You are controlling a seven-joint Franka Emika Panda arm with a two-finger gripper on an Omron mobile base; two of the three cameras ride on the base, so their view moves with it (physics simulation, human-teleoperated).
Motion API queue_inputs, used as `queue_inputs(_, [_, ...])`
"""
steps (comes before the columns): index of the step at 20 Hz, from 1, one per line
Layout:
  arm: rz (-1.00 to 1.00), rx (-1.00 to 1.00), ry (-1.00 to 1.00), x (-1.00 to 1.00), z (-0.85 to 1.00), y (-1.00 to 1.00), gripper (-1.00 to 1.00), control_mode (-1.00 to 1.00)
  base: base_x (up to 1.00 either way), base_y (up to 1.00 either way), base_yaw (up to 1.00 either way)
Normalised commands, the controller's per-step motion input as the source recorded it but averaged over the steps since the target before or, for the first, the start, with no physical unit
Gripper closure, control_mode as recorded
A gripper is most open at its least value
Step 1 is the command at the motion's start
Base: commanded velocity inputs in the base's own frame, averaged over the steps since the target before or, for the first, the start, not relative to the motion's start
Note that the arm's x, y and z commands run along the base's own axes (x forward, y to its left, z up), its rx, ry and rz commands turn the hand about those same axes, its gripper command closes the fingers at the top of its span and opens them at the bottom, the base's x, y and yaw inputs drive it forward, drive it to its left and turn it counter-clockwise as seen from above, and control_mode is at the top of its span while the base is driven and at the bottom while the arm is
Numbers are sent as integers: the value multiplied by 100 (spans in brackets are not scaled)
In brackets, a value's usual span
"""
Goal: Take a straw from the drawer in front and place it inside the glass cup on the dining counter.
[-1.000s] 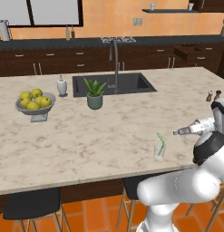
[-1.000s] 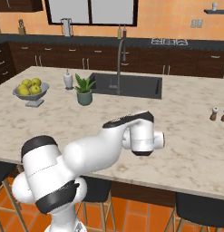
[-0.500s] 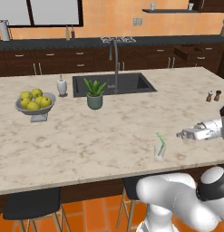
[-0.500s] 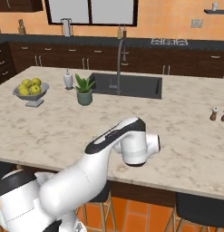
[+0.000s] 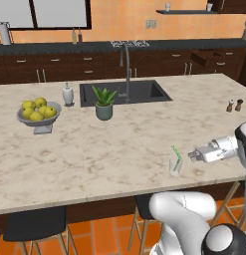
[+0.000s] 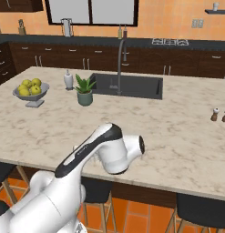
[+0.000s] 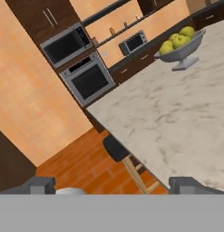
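The glass cup stands near the front edge of the beige marble dining counter, with the green striped straw leaning inside it. My gripper hovers just right of the cup, pointing left at it and apart from it. In the hand view my gripper is open, its tips wide apart with nothing between them, looking along the counter. In the right base view my arm crosses the front of the counter and hides the cup. A dark brown drawer stands pulled out in the back cabinets.
A fruit bowl, a white soap bottle and a potted plant sit on the left half, beside the dark sink. Two shakers stand at the right edge. Dark stools line the counter's front.
The arm's elbow has swung down below the counter's edge. The gripper has sunk slightly and stays open beside the cup. The straw has stayed in the glass.
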Motion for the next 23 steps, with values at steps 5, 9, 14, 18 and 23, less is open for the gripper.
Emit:
queue_inputs(5, [0,-4,0,-32,0,17,-100,-100,0,0,0])
queue_inputs(9, [0,-3,0,-27,0,10,-100,-100,0,0,0])
queue_inputs(14, [0,0,0,-29,0,0,-100,-100,0,0,0])
queue_inputs(18, [0,0,0,-26,0,0,-100,-100,0,0,0])
queue_inputs(23, [0,0,0,-6,0,1,-100,-100,0,0,0])
